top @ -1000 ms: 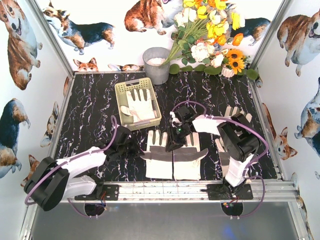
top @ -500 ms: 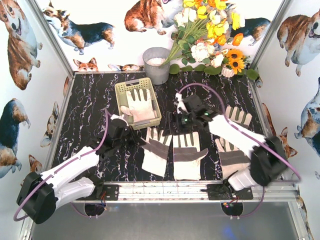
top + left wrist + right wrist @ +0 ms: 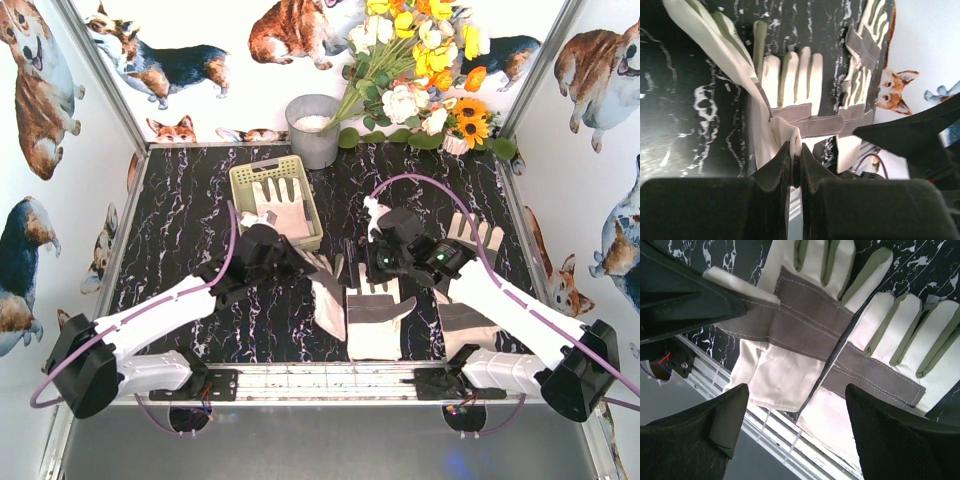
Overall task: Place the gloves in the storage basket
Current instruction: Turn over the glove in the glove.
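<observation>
The glove (image 3: pixel 325 292) now hangs off the table (image 3: pixel 180 200), its cuff clamped in the left gripper (image 3: pixel 272 255). The basket (image 3: pixel 240 190) is at its 11 o'clock, with a second glove (image 3: pixel 283 210) inside. The right gripper (image 3: pixel 393 250), at 3 o'clock, has spread open, empty. Carrying it over looks next.

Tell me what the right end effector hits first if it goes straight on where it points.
Probably the cream-white, grey-banded fabric work glove lying flat below the open right end effector; depth is unclear.
</observation>
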{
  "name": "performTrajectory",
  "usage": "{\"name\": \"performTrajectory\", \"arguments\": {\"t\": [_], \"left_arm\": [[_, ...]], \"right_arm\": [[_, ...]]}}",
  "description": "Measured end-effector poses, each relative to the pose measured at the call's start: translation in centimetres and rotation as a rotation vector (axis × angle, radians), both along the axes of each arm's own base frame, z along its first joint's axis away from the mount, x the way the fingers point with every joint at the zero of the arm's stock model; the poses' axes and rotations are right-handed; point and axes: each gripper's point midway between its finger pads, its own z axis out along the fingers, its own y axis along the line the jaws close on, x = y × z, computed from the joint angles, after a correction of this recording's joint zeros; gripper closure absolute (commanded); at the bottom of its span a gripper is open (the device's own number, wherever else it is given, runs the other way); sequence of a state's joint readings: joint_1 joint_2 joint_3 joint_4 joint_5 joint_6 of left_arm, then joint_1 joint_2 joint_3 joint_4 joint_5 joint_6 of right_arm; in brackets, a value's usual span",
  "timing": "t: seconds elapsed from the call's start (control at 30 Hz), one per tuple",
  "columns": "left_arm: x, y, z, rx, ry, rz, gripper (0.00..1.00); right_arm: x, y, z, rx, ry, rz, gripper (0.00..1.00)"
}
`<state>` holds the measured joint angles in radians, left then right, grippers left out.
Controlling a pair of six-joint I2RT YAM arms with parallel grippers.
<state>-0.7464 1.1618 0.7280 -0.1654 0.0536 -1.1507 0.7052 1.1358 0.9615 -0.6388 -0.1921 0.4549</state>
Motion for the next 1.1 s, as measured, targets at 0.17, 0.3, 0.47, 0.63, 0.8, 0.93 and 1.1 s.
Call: {"name": "performTrajectory", "arguments": {"t": [0.17,0.3,0.47,0.63,0.8,0.93,1.1], "left_arm": [[0.6,-2.0,0.8,-0.038,0.007,0.012,1.0],[1.0,-2.9,0.5,-0.046,0.031,0.021,1.0],[1.4,-4.0,0.6,-0.053,0.05,0.021,1.0],[1.5,-5.2,0.8,-0.071,0.059,0.013,1.0],[1.5,-5.2,0.5,-0.068,0.072,0.031,1.0],[1.7,-5.2,0.6,-0.072,0.074,0.047,1.0],[1.6,-5.5,0.8,-0.085,0.072,0.045,0.95]], "right_arm": [[-0.9,0.5,-0.5,-0.03,0.005,0.009,0.23],[-1.6,1.1,-0.6,-0.05,-0.014,0.026,0.24],[-1.5,1.5,-1.5,-0.1,-0.047,0.021,0.3],[-0.1,1.9,-2.6,-0.146,-0.086,-0.005,0.35],[0.9,2.5,-3.8,-0.212,-0.14,-0.011,0.46],[1.6,2.3,-4.0,-0.256,-0.194,-0.033,0.7],[2.0,2.5,-3.9,-0.256,-0.219,-0.05,0.94]]}}
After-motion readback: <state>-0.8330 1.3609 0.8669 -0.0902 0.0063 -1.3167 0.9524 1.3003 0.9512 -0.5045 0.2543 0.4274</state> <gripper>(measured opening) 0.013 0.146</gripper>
